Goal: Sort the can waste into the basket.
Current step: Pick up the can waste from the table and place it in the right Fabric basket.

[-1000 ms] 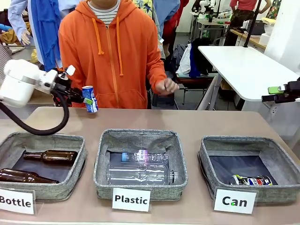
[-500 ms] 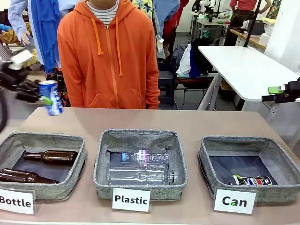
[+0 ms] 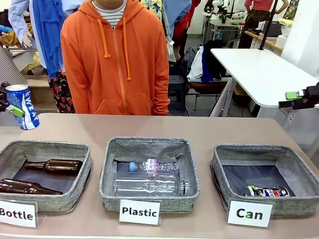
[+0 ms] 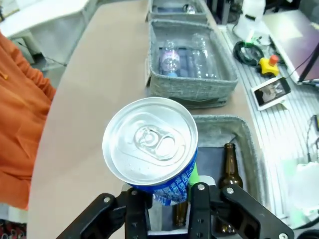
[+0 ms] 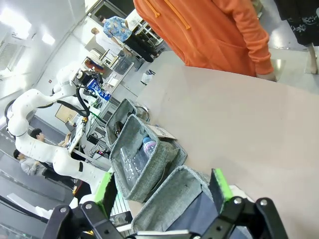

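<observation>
Fingers of my left pincer (image 4: 164,199) are clamped on the blue can (image 4: 152,144), green pads pressed to its sides near the base, and the silver top with its pull tab faces my wrist camera. From the front, that blue can (image 3: 22,106) hangs tilted at the far left edge, above the table's (image 3: 209,130) left corner and over the far side of the basket marked "Bottle" (image 3: 60,201), where two brown bottles (image 3: 54,166) lie. Next along stands the "Plastic" basket (image 3: 149,199) with two clear plastic bottles (image 3: 152,166) in it. The crushed can (image 3: 267,191) lies in the near right corner of the "Can" basket (image 3: 299,172), well apart from my held can. My right pincer (image 5: 162,191) hangs off to the table's right side with its green-padded fingers spread wide and nothing between them. A person in an orange hoodie (image 3: 115,55) stands at the far edge
</observation>
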Robot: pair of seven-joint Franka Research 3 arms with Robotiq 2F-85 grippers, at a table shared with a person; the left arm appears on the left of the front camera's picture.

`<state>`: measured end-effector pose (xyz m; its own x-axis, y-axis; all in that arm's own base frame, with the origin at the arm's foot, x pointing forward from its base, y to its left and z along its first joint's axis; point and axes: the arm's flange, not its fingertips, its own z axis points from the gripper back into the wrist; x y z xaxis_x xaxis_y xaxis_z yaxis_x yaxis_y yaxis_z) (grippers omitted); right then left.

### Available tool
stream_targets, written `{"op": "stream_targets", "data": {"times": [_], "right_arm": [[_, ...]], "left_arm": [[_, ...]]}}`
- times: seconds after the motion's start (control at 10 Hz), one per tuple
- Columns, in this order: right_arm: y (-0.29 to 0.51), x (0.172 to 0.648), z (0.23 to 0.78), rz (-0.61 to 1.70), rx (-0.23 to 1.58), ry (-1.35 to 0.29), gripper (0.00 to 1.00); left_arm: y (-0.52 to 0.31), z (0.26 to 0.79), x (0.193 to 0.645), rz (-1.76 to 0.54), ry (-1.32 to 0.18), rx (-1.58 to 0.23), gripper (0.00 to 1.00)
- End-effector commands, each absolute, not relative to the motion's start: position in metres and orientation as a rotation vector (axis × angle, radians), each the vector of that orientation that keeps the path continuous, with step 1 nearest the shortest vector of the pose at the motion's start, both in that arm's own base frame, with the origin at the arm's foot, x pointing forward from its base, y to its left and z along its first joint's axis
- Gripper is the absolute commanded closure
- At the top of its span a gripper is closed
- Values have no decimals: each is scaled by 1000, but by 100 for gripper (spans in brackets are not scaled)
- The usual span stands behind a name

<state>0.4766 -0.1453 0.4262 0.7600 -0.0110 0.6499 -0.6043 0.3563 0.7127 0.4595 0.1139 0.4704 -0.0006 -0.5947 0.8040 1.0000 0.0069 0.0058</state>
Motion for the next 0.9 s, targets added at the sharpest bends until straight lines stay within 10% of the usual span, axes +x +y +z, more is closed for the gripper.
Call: {"op": "stream_targets", "data": {"times": [0.0, 0.2, 0.3, 0.8], "right_arm": [[-143, 472, 425, 435, 1133, -635, 0], [-143, 472, 425, 435, 1133, -635, 0], [-145, 477, 426, 417, 1157, -625, 0], [-169, 346, 515, 461, 647, -330, 0]], "left_arm": [[120, 476, 467, -1438, -744, -711, 85], [120, 476, 467, -1438, -744, -711, 85], [117, 472, 464, -1441, -738, -716, 67], [-116, 539, 439, -1587, -648, -696, 67]]}}
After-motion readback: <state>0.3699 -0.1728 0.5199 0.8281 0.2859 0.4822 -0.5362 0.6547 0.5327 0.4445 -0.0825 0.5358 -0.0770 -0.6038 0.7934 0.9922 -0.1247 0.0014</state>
